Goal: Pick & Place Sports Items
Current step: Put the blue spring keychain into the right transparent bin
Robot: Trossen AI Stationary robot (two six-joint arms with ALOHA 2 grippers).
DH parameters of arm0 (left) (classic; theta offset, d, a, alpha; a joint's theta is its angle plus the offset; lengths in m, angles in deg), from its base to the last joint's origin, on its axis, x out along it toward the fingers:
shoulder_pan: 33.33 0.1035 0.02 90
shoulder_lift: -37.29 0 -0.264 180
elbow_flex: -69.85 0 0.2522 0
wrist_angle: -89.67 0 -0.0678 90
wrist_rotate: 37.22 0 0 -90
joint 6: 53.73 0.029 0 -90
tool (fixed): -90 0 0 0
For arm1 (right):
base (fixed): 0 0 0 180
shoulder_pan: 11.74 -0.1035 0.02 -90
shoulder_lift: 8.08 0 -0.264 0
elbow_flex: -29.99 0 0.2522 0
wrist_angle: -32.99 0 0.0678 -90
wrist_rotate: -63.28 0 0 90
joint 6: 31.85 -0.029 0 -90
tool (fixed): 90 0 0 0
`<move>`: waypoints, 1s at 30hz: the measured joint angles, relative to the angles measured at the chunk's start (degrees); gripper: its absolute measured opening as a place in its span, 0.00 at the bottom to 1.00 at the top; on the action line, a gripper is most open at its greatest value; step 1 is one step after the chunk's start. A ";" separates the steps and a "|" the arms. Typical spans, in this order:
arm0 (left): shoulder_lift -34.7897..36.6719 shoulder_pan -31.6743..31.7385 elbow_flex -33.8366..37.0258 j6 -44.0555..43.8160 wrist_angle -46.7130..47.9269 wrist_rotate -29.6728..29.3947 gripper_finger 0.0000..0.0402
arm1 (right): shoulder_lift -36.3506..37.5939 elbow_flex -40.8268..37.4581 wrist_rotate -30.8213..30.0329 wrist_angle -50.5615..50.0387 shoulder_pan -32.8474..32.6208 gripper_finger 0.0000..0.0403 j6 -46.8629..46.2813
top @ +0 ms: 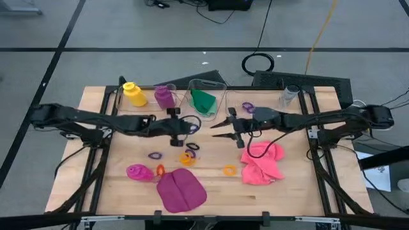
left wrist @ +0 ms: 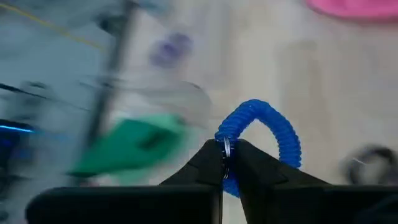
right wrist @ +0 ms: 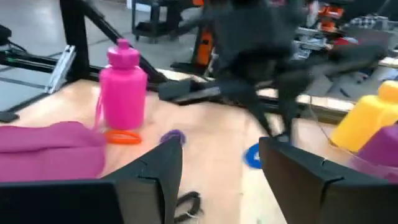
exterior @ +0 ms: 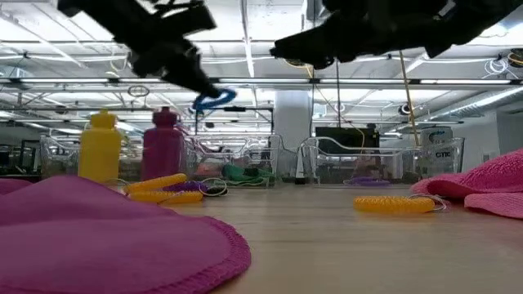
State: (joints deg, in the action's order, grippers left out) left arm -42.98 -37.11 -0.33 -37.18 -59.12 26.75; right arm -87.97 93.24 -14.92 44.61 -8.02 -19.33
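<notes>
- Blue coiled plastic ring [left wrist: 267, 134]: clamped between the closed fingers of the left gripper [left wrist: 225, 163], raised clear of the wooden table [top: 300, 185]; in the high view it sits just left of table centre, and in the low view it hangs in the air above the tabletop.
- Left gripper: jaws together on the ring; a clear plastic bin [top: 208, 89] holding a green cloth [top: 204, 101] lies at its 1 o'clock in the high view.
- Right gripper [top: 220, 128]: fingers apart, holding nothing, just to the 3 o'clock side of the left gripper.
- Yellow bottle [top: 133, 93] and purple bottle [top: 165, 96]: upright at 11 o'clock of the left gripper.
- Magenta bottle [top: 137, 172]: upright at 7 o'clock, an orange ring [top: 160, 170] beside it.
- Magenta cloth [top: 181, 190]: at 6 o'clock, near the front edge.
- Pink cloth [top: 262, 162]: at 4 o'clock.
</notes>
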 joint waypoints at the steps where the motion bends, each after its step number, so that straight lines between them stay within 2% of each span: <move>1: 0.00 0.00 -0.31 1.06 -1.82 -1.14 0.03 | -0.54 0.00 -0.11 1.26 0.16 0.37 0.12; 6: 0.00 -0.04 -0.49 5.11 -10.80 -4.82 0.03 | -4.42 -0.02 -4.61 10.12 1.84 0.37 -2.14; 15: 0.00 -0.07 -0.49 5.87 -13.58 -5.67 0.03 | -7.78 0.00 -6.20 17.68 4.21 0.42 -7.24; 24: 0.02 -0.13 -0.38 7.02 -15.01 -5.67 0.03 | -8.13 0.00 -6.28 17.81 5.32 0.49 -8.88; 30: 0.02 -0.13 -0.36 7.93 -17.64 -5.67 0.03 | -8.13 0.00 -6.28 17.31 5.34 0.42 -8.90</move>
State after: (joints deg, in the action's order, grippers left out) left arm -42.95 -37.24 -0.68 -29.25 -76.75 21.08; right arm -96.11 93.24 -21.20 61.92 -2.68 -28.23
